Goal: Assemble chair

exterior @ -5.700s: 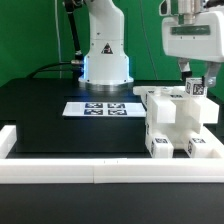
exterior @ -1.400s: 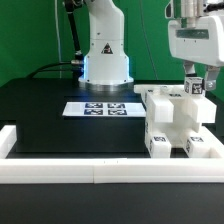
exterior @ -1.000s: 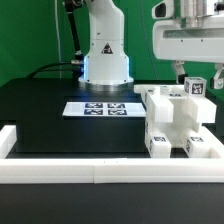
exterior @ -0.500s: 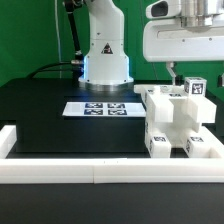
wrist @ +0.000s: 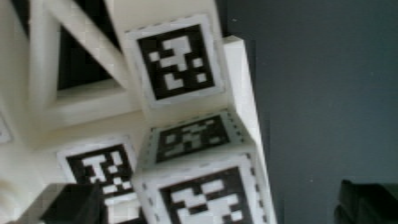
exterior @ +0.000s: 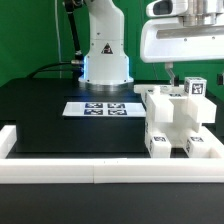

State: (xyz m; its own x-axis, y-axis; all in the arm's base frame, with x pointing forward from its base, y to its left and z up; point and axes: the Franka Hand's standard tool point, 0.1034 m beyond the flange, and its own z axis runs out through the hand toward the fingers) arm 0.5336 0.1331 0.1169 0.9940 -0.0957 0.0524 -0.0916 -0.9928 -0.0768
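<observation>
Chair (exterior: 175, 125) sits under the hand (exterior: 183, 75) in exterior view; wrist view shows tags (wrist: 178, 60), fingers (wrist: 71, 205) wide.

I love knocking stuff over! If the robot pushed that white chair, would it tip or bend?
Probably no bending: the chair looks like thick, blocky plastic. It seems unlikely to tip, since it stands about as wide as it is tall. The small tagged post on top looks likeliest to shift.
</observation>
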